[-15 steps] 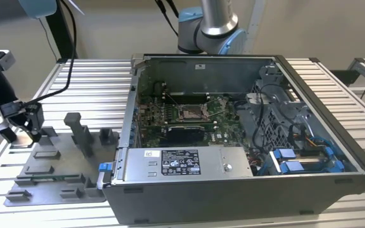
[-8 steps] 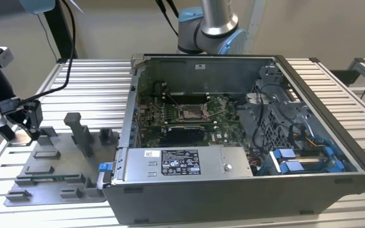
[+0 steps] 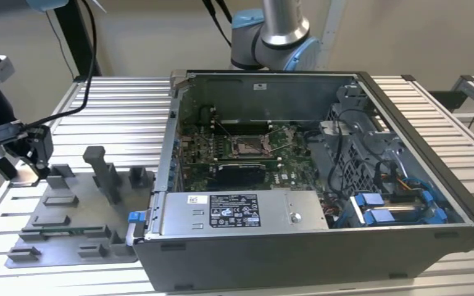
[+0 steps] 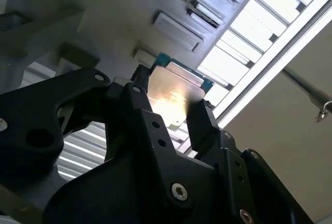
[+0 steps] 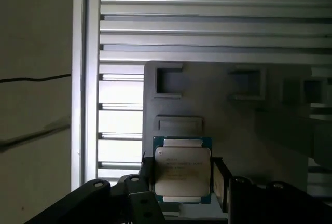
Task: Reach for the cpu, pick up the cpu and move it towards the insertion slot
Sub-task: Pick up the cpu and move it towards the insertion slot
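In both wrist views the black gripper [image 4: 171, 97] is clamping the cpu [image 5: 182, 169], its two fingers [image 4: 203, 125] pressing on opposite edges of the chip. The chip's silvery lid is carrying a few lines of small dark print that cannot be made out. Behind it the grey tray [image 5: 249, 130] is lying on the slatted table [image 3: 113, 105], and in the exterior view the gripper is hanging over the tray's far corner at the exterior view's left. Well apart from the chip, the insertion slot [image 3: 249, 147] is sitting uncovered on the green motherboard [image 3: 295, 163] inside the open computer case [image 3: 418, 228], beyond a power supply [image 3: 295, 206] bearing a black-and-white label [image 3: 234, 211].
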Action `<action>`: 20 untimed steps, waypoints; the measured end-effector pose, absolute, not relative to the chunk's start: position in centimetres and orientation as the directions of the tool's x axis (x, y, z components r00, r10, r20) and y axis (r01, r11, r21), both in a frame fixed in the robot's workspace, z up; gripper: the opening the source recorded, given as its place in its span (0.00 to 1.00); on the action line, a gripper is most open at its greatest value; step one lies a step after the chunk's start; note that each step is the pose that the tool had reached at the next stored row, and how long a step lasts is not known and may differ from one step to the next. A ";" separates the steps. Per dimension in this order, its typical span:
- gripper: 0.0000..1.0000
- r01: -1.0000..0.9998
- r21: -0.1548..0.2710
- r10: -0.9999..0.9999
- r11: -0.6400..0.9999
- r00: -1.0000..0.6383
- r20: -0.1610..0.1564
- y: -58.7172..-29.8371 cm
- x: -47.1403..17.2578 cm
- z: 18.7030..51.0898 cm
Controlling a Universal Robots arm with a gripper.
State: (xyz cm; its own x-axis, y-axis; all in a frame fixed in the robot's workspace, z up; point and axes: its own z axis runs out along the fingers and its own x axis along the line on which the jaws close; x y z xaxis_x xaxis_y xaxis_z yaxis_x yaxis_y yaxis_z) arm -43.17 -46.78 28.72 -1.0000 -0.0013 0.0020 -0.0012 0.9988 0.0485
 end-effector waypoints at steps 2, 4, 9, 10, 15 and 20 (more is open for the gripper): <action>0.00 -0.001 0.049 -0.001 0.999 -1.000 0.002 -46.8 -43.2 29.0; 0.00 -0.001 0.049 -0.001 0.999 -1.000 0.002 -46.8 -43.2 29.3; 0.00 -0.001 0.049 -0.001 0.999 -1.000 0.002 -46.8 -43.2 30.0; 0.00 -0.001 0.048 -0.001 0.999 -1.000 0.002 -46.8 -43.2 30.1; 0.00 -0.001 0.049 -0.001 0.999 -1.000 0.002 -46.8 -43.2 30.7; 0.00 -0.001 0.048 -0.001 0.999 -1.000 0.002 -46.8 -43.2 31.2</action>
State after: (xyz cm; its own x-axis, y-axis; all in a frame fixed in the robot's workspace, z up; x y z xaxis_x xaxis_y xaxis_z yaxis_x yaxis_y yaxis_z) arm -43.17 -46.79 31.20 -1.0000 -0.0013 0.0021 -0.0012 0.9988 0.0485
